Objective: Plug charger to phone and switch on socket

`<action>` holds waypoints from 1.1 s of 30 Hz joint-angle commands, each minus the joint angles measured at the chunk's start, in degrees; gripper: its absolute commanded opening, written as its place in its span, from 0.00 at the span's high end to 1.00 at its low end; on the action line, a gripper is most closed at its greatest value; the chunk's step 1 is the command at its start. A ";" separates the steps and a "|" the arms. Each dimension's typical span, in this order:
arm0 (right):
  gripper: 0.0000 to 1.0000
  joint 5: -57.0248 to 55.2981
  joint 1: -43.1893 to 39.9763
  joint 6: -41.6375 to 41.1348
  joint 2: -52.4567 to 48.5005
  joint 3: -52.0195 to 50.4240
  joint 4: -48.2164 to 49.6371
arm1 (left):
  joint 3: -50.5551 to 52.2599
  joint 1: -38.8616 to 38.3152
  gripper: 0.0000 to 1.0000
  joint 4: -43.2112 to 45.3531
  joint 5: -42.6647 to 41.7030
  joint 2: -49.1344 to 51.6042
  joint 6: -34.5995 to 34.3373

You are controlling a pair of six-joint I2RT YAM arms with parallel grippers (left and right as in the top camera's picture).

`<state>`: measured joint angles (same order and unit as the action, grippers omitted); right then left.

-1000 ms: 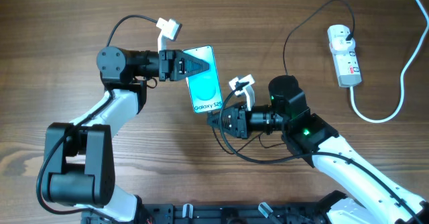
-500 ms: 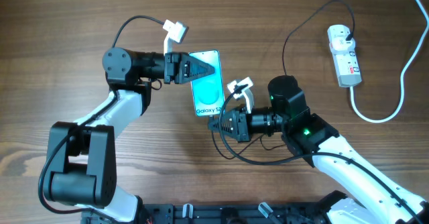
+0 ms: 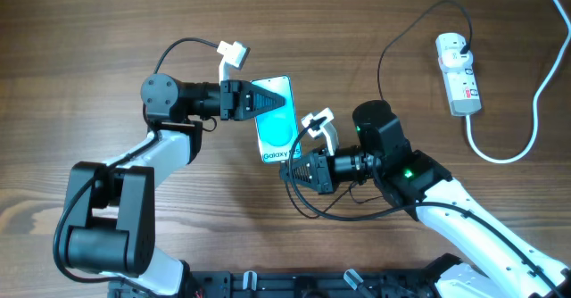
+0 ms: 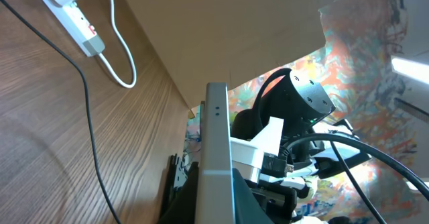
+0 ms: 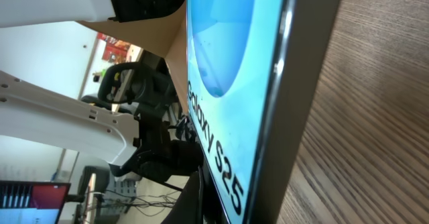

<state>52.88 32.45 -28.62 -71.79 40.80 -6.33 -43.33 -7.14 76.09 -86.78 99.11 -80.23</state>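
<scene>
Phone [image 3: 277, 124]: cyan screen, white "Galaxy S25" strip | left hand [image 3: 270, 97] grips its top end | right hand [image 3: 288, 166] pinches charger [image 3: 379, 66]

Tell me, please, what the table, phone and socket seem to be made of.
Table: likely wood or wood-look laminate, matte, with brown grain lines. Phone: glossy, glass-like cyan screen and a grey, metal-looking edge. Socket: apparently smooth white plastic, with a moulded shape and red markings.
</scene>
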 commanded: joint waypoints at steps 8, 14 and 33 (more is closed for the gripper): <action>0.96 -2.95 -0.22 0.00 -0.61 5.92 0.63 | 5.22 -2.51 0.96 4.66 -2.95 -0.33 -0.98; 0.96 -3.54 -0.22 -0.11 -0.61 6.25 0.70 | 7.48 -3.67 0.96 6.05 -2.86 -0.37 -0.98; 0.63 -4.00 -0.20 0.66 -0.59 6.47 -8.26 | 8.24 -2.97 0.96 7.98 -2.71 -0.37 -0.98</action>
<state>52.95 32.84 -28.69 -72.16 43.38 -15.77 -36.40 -8.34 83.05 -80.25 99.11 -80.75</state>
